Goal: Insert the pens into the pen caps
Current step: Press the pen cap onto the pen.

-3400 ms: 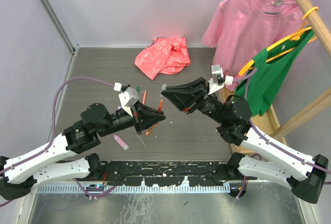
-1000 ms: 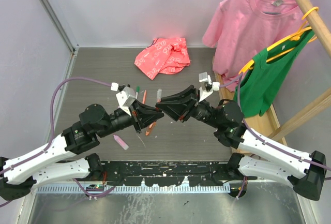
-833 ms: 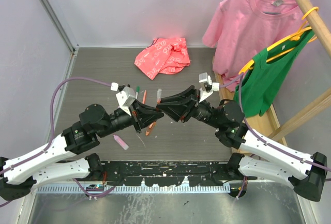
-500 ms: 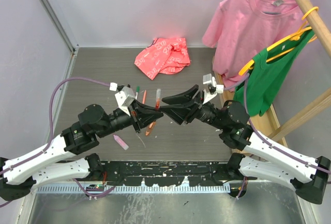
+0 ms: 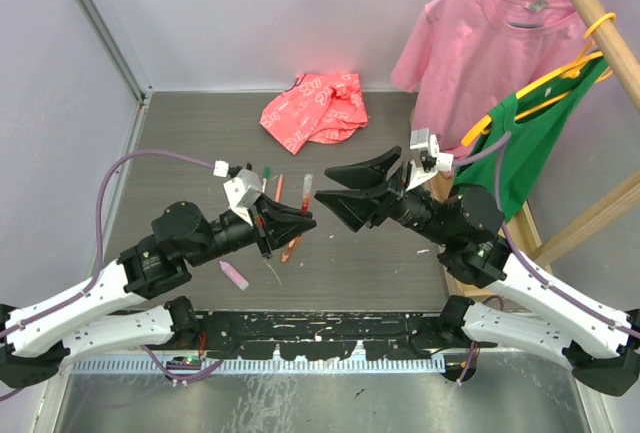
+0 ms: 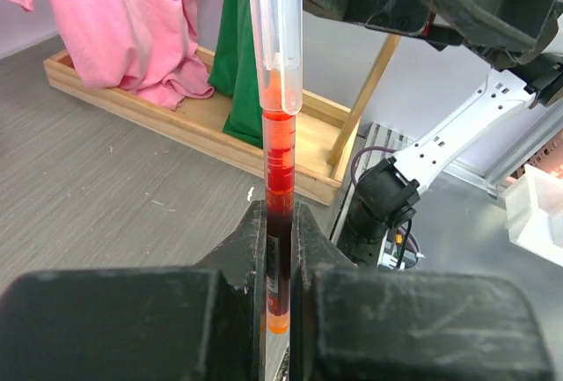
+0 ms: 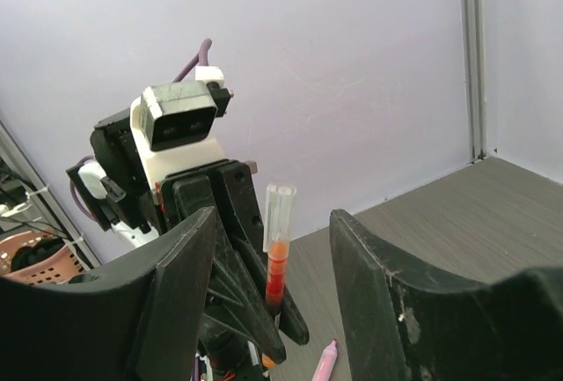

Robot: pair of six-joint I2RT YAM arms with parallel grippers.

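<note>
top external: set high behind the arm bases, angled down over the table (image 5: pixel 200 143), whole scene taken in | left wrist: looks out between its own fingers (image 6: pixel 249 249), close up, toward the right arm | right wrist: faces the left gripper (image 7: pixel 255 311) from near | shared: the clamped red pen (image 6: pixel 277 179) is seen in all three

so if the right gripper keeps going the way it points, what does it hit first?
Probably the red pen with its clear cap, held upright by the left gripper. It sits centred between the open right gripper fingers; depth unclear.
</note>
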